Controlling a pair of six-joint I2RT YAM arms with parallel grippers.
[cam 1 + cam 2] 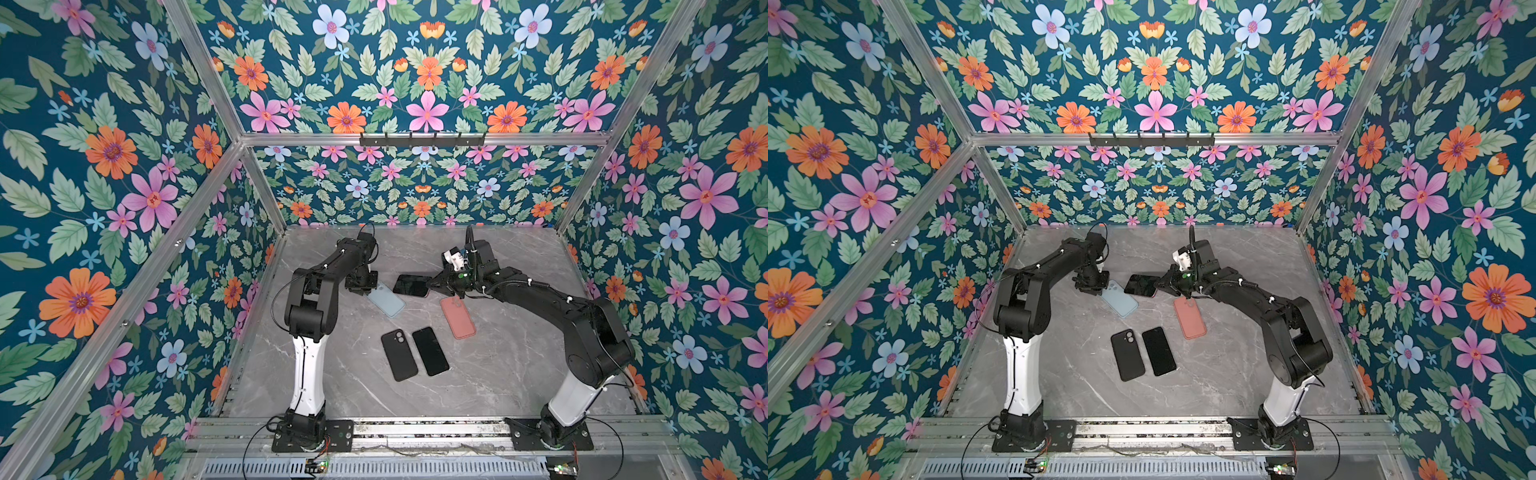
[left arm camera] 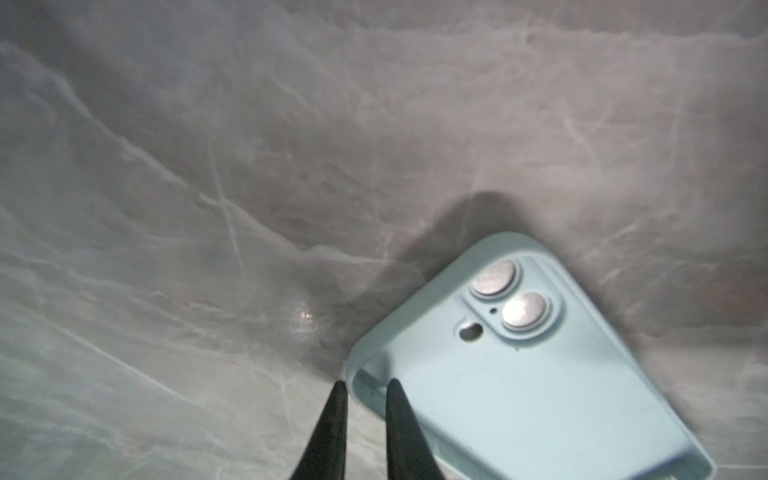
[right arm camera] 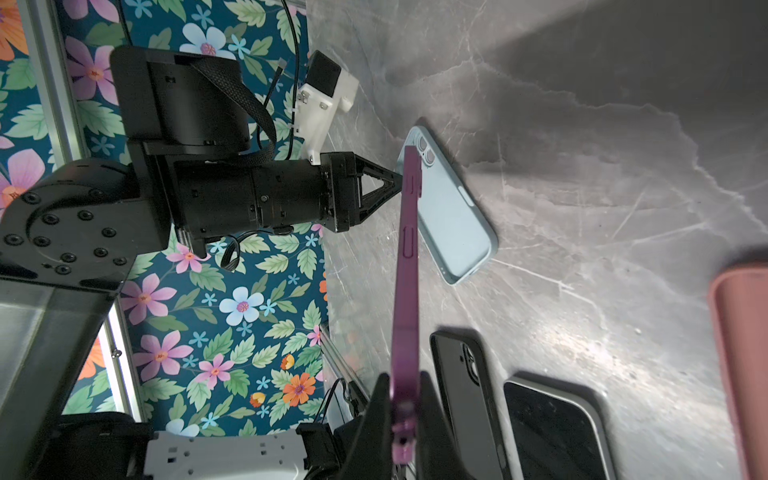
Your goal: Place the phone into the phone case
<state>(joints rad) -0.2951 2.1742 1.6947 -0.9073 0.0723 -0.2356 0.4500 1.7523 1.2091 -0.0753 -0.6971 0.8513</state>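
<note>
Purple phone (image 3: 406, 249) clamped edgewise in right claw (image 3: 405, 390), beside blue phone case (image 3: 453, 224); left claw (image 2: 365, 382) pinches its rim.

floral walls (image 1: 124, 187), grey marble tabletop (image 1: 519, 374)

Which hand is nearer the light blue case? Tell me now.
Left. The left hand is at the light blue case, its fingers astride the rim near the camera holes. The right hand hangs beside the case, holding a phone.
</note>
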